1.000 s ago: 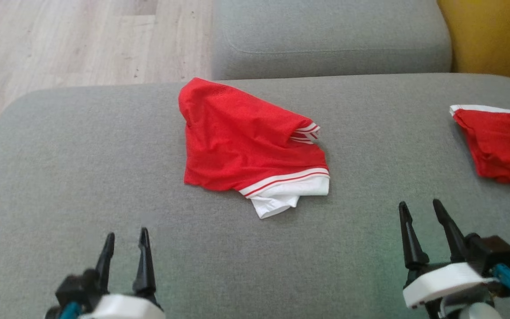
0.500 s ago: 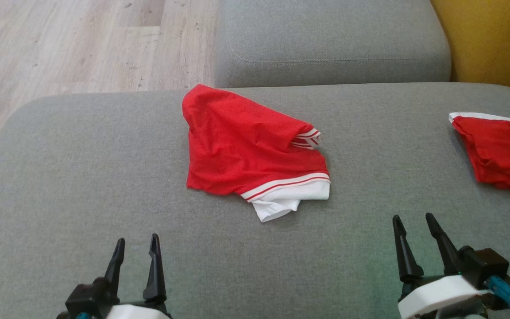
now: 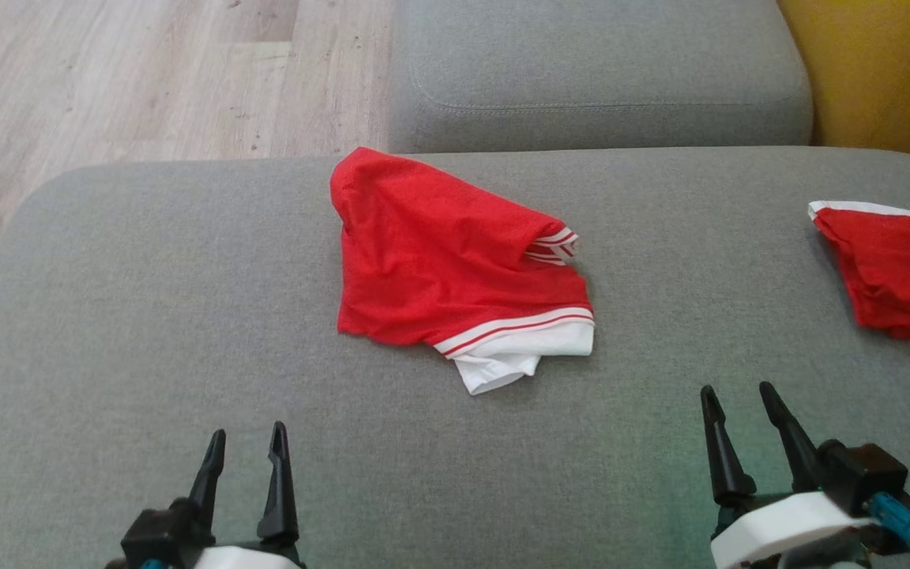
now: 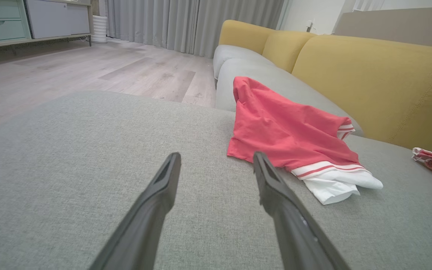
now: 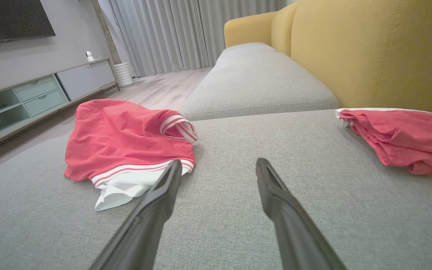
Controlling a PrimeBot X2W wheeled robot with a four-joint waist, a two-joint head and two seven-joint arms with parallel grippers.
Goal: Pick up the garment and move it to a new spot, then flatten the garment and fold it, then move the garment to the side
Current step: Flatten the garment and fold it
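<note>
Lying crumpled mid-cushion, the red garment (image 3: 447, 269) turns its white-banded hem toward the robot and touches neither gripper. At lower left the left gripper (image 3: 248, 431) hovers over the cushion (image 3: 147, 332), jaws apart and empty. At lower right the right gripper (image 3: 736, 387) does likewise. A second red cloth (image 3: 889, 276) sits at the right edge, well apart from the garment.

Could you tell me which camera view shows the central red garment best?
The head view: it looks down on the whole garment, outline and white hem unobstructed. In both wrist views it lies low and foreshortened, a finger overlapping its near edge.
</note>
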